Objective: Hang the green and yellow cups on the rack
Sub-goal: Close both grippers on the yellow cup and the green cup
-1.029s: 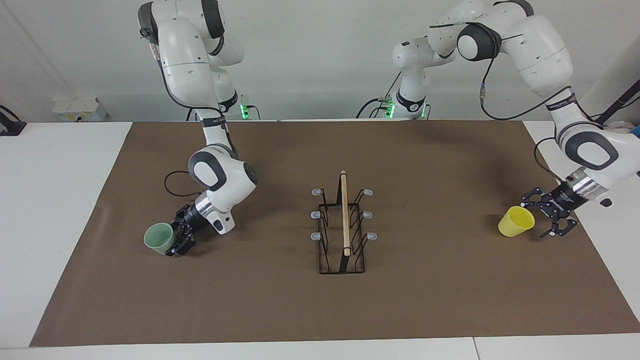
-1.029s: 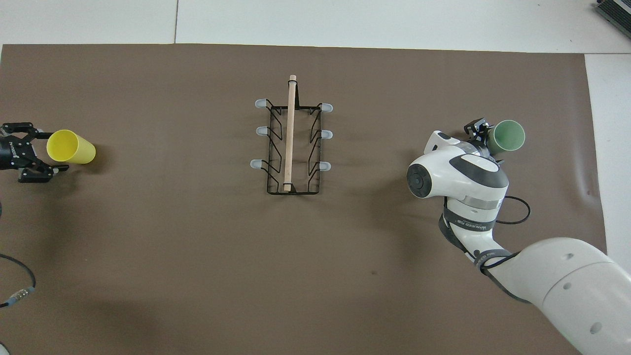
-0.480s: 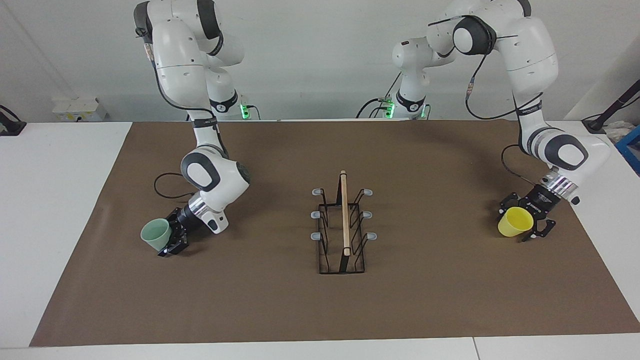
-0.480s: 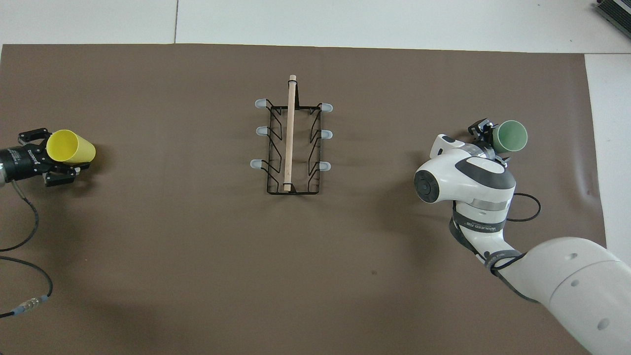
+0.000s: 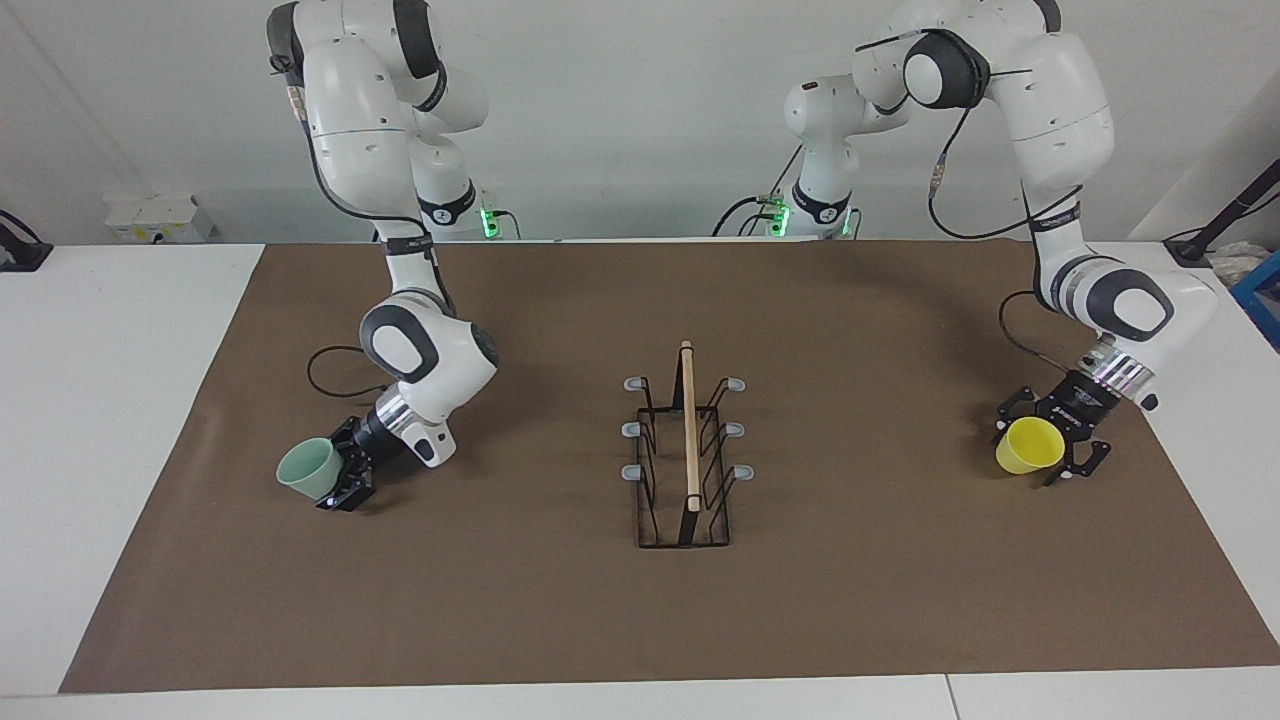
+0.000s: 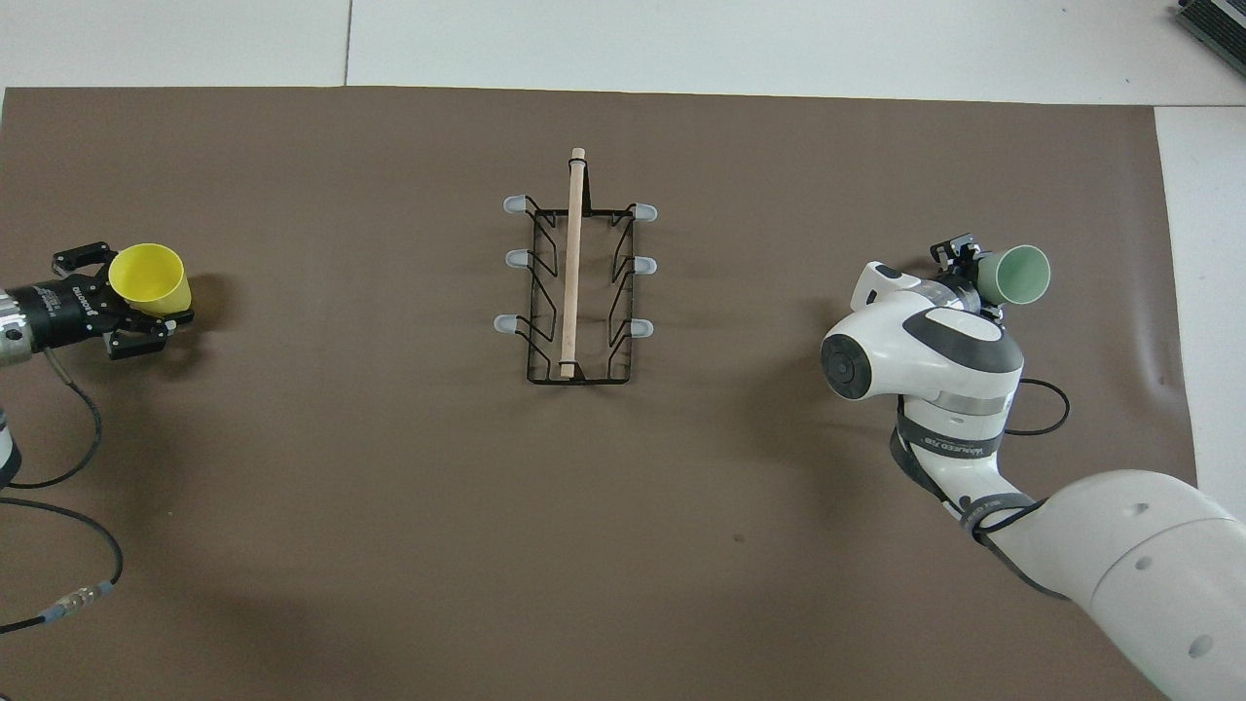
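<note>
The rack (image 5: 689, 440) stands in the middle of the brown mat, no cup on its pegs; it also shows in the overhead view (image 6: 573, 263). My right gripper (image 5: 343, 478) is shut on the pale green cup (image 5: 307, 470) and holds it tilted, low over the mat toward the right arm's end; the overhead view shows gripper (image 6: 973, 271) and green cup (image 6: 1019, 275). My left gripper (image 5: 1050, 445) is open around the yellow cup (image 5: 1029, 447) low over the mat at the left arm's end; the overhead view shows gripper (image 6: 125, 292) and yellow cup (image 6: 149, 277), mouth tilted up.
The brown mat (image 5: 560, 600) covers most of the white table (image 5: 110, 400). A black cable (image 6: 58, 467) trails from the left arm over the mat. A pale box (image 5: 155, 217) sits at the table's edge by the right arm's end.
The left gripper moved in around the lying yellow cup and tipped its mouth upward. The right gripper with the green cup shifted slightly away from the rack.
</note>
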Robot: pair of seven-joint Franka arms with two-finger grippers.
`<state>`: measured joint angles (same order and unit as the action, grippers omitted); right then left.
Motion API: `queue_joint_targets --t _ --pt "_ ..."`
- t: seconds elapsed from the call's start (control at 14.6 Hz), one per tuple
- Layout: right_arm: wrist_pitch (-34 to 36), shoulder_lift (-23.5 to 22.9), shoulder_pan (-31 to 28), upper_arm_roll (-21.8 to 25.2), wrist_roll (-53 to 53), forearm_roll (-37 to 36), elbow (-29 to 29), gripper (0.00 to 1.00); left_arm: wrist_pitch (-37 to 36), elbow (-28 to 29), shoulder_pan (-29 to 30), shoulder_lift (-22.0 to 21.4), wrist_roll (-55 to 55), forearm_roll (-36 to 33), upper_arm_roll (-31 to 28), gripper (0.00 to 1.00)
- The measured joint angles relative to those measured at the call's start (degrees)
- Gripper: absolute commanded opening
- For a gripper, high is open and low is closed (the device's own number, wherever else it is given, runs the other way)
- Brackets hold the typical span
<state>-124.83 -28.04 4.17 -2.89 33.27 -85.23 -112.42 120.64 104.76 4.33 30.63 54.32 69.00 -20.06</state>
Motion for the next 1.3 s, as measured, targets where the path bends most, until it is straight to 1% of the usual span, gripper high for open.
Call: queue_joint_targets --t 0.07,0.14,0.21,0.27,0.41,0.62,0.82,0.96,1.1,1.23,1.3 --pt "-0.1 0.5 0.0 -0.1 0.1 1.7 0.2 0.0 0.1 0.0 -0.2 0.0 -0.4 0.0 0.0 0.92" --pt "-0.7 1.1 0.0 -0.1 0.8 4.5 0.4 0.0 0.3 0.0 -0.4 0.0 -0.5 0.0 0.0 0.69" --pt "-1.6 1.7 -0.1 -0.1 2.0 7.9 0.7 0.0 1.0 0.0 -0.7 0.0 -0.5 0.0 0.0 0.19" --pt "-2.2 2.4 -0.1 -0.1 3.3 11.3 1.0 0.0 1.9 0.0 -1.1 -0.1 -0.5 0.0 0.1 0.0" --pt "-2.5 4.0 -0.1 -0.2 5.1 17.9 1.6 0.0 2.9 -0.1 -1.7 -0.5 -0.5 0.3 0.2 0.0" --pt "-2.6 7.6 1.0 -1.4 6.6 29.1 2.0 0.0 3.5 -0.8 -2.4 -2.6 -0.5 0.4 0.2 0.0" --pt "-2.4 11.3 2.0 -2.3 6.8 41.6 2.0 0.0 3.5 -3.5 -2.9 -4.8 -0.5 -0.5 0.3 0.0" --pt "-2.4 13.0 1.9 -2.3 6.9 50.3 2.0 0.0 3.5 -5.1 -3.5 -6.2 -0.5 -4.4 0.3 0.0" --pt "-3.2 14.7 1.8 -2.4 6.9 59.0 2.0 0.0 3.5 -6.6 -4.8 -7.9 -0.5 -10.5 0.4 0.0" --pt "-7.3 16.2 1.9 -3.6 7.1 68.1 2.0 0.0 3.4 -7.3 -6.3 -9.6 -0.4 -15.5 0.9 0.0" --pt "-9.2 17.0 1.9 -4.6 7.1 71.1 2.1 0.0 3.4 -7.3 -7.3 -10.5 -0.4 -18.5 1.1 0.0"
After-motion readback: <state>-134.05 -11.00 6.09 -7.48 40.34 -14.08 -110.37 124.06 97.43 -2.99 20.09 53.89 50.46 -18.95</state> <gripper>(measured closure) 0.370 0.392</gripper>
